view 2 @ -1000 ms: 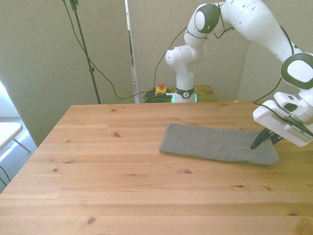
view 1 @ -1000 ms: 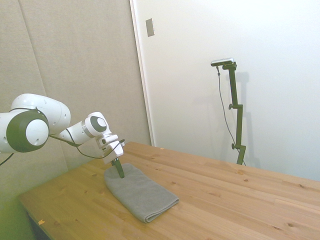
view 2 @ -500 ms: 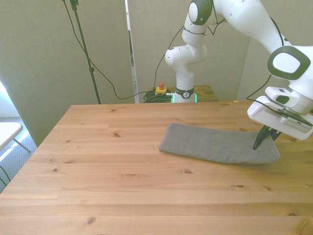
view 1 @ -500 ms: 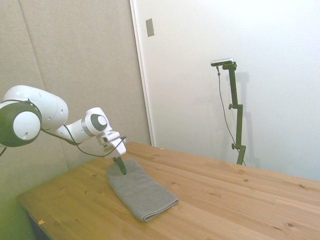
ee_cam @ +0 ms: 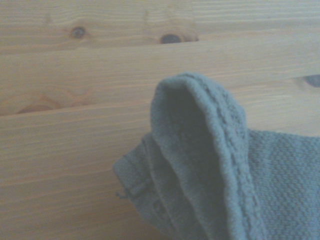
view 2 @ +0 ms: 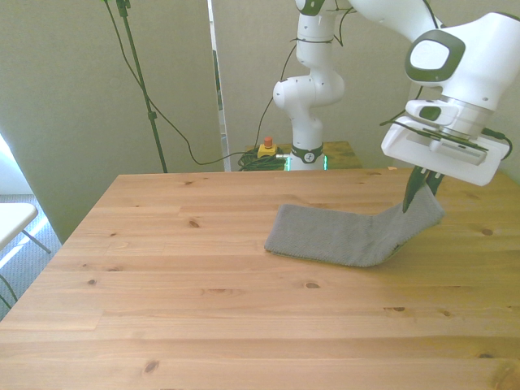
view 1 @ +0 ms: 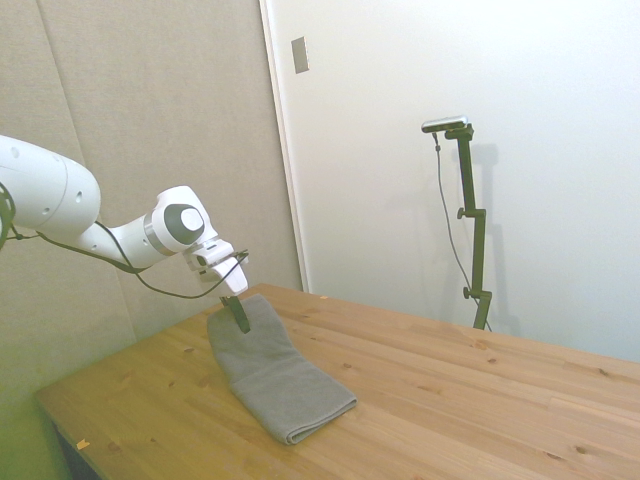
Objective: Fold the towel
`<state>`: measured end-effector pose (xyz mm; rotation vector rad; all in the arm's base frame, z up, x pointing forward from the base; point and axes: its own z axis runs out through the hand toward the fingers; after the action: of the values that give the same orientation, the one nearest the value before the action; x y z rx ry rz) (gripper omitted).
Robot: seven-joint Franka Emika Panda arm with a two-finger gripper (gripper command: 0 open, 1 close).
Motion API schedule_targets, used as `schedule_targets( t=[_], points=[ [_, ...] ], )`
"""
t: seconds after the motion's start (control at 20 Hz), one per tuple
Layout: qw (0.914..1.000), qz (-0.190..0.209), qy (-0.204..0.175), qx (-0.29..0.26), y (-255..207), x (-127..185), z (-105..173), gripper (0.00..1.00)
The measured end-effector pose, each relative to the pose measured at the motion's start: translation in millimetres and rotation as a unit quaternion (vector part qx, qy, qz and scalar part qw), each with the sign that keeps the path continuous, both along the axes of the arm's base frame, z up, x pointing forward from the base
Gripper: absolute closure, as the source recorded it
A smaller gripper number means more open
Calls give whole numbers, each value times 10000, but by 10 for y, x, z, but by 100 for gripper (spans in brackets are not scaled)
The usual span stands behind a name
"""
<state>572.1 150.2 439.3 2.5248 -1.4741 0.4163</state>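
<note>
Front view: the robot's claw (view 2: 421, 188), its two dark fingers pinched together on one end of a grey towel (view 2: 349, 236), holds that end lifted off a wooden table (view 2: 203, 276). From the pinch the cloth slopes down and away toward the front view's left, where the rest of the towel lies flat on the boards. In the side view the claw (view 1: 238, 316) holds the same raised end, and the towel (view 1: 275, 375) runs down from it to a rounded, layered edge at the far end. In the wrist view the lifted towel (ee_cam: 210, 165) shows as a bunched hump with stitched hems, and several layers hang beneath it. The risk from here, as a judgement: the grip looks thin, so layers may slip out or separate. A fast carry may drag the flat part and leave a crooked fold.
</note>
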Motion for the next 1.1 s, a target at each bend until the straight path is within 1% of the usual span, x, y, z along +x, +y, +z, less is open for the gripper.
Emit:
schedule_targets(
  t=[0.15,0.25,0.4,0.65,0.9,0.95,1.1],
  points=[
    [9998,-126,-70,154,-299,-130,142,100],
    [9995,-233,-75,212,-486,-195,186,100],
    [9988,-407,-84,257,-759,-223,209,100],
    [9975,-579,-55,403,-1199,-216,294,100],
    [9966,-713,76,398,-1584,-301,231,100],
    [9965,-735,115,394,-1657,-318,201,0],
    [9957,-815,156,408,-1836,-351,110,0]
  ],
)
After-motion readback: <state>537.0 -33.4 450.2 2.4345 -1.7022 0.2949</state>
